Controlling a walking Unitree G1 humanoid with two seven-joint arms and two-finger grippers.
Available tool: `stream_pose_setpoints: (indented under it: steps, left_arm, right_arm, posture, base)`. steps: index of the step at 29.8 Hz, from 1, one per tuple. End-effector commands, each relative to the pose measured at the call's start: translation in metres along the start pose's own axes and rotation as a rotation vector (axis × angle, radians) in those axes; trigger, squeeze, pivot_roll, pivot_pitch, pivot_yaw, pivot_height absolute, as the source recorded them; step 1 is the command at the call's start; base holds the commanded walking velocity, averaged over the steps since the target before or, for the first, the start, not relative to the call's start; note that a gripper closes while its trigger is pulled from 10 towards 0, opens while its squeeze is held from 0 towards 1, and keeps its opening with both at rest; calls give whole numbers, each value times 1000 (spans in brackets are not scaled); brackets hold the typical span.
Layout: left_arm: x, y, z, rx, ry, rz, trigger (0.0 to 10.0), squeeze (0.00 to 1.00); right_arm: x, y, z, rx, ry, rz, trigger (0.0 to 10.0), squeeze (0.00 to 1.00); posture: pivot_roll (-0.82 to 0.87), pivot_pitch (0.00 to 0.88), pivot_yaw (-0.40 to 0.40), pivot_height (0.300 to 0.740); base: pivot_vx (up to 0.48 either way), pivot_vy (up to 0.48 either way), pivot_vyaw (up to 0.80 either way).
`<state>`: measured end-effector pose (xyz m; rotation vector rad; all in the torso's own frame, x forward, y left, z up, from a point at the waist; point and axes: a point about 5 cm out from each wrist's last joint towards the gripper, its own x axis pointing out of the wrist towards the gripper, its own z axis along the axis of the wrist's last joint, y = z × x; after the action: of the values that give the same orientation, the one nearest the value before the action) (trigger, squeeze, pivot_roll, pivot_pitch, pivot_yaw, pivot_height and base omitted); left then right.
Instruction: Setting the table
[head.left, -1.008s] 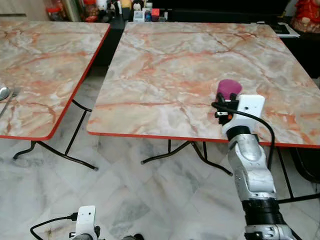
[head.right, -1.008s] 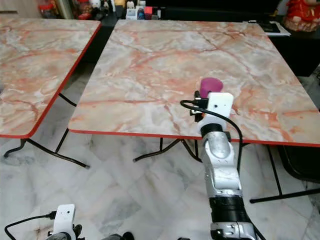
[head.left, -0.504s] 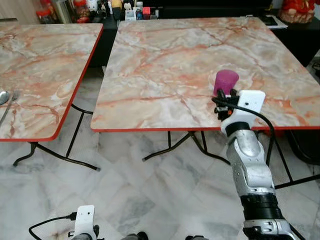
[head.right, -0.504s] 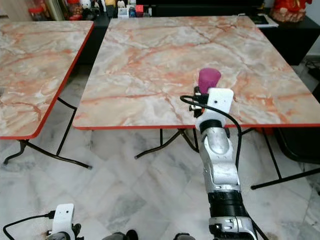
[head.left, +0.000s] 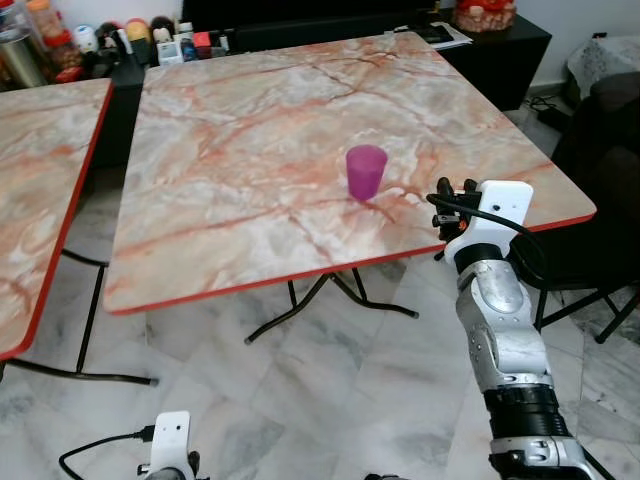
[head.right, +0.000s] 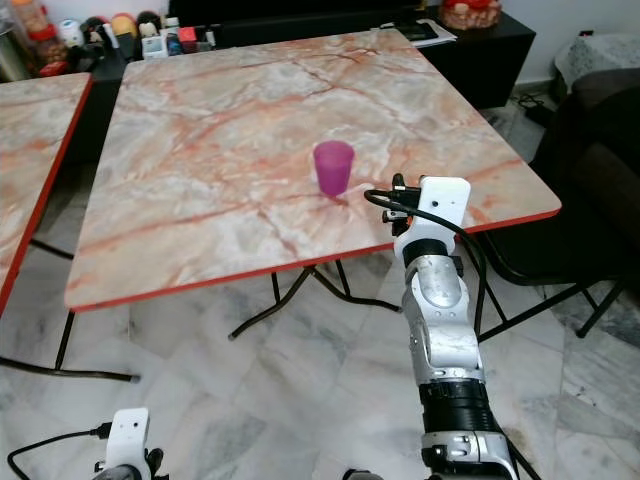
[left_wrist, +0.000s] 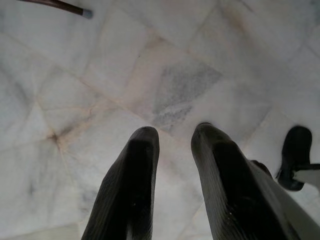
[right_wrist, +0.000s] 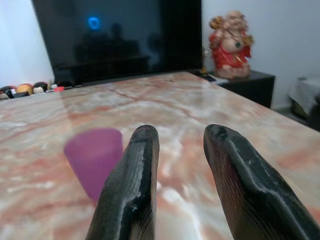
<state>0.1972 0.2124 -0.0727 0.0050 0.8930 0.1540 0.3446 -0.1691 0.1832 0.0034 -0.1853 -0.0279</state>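
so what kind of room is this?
Probably a home living or dining room: a marble-look folding table holding a purple cup, a TV on a dark cabinet, and a red figurine.

The cup (head.left: 366, 171) on the table before me is a plain purple, with no print on it. The table (head.left: 250, 130) under it is marble-patterned, pale grey and cream with orange-red veins, and its edge is trimmed in red. The second table (head.left: 40, 170) on my left has the same veined top and red rim. The floor (head.left: 300, 390) is white-grey marble tile. My right arm (head.left: 500, 330) is silver with a white wrist box, and the fingers (right_wrist: 132, 190) are black. Far off stands a red figurine (right_wrist: 229, 45).
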Motion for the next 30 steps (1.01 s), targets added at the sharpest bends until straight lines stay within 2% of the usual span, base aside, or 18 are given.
stream_pose_setpoints:
  steps: [1,3,5,10,19,24,30]
  left_arm:
    - [-2,8,-10,8,37,20,10000,0]
    - [-2,8,-10,8,37,21,10000,0]
    - [-2,8,-10,8,37,20,10000,0]
    - [-2,8,-10,10,36,19,10000,0]
    - [-2,8,-8,-1,19,20,10000,0]
    - [-2,8,-8,-4,19,18,10000,0]
    - [-2,8,-8,0,22,14,10000,0]
  right_arm:
    - [1,14,3,-5,-18,62,10000,0]
    - [1,15,3,-19,-15,66,10000,0]
    - [0,15,3,7,-17,58,10000,0]
    - [0,16,4,29,-24,65,10000,0]
    - [0,18,11,31,-43,78,10000,0]
    - [1,21,25,36,-68,113,10000,0]
    - [4,21,46,-29,-12,123,10000,0]
  posture:
    - [-107,146,40,740]
    - [-107,146,40,740]
    - [-108,146,40,740]
    - [-108,147,41,740]
    - [-109,153,44,740]
    - [-109,157,45,740]
    - [-120,165,51,740]
  base:
    - [458,0,800]
    - [458,0,800]
    - [456,0,662]
    - [451,0,0]
    - [0,0,0]
    - [0,0,0]
    - [0,0,0]
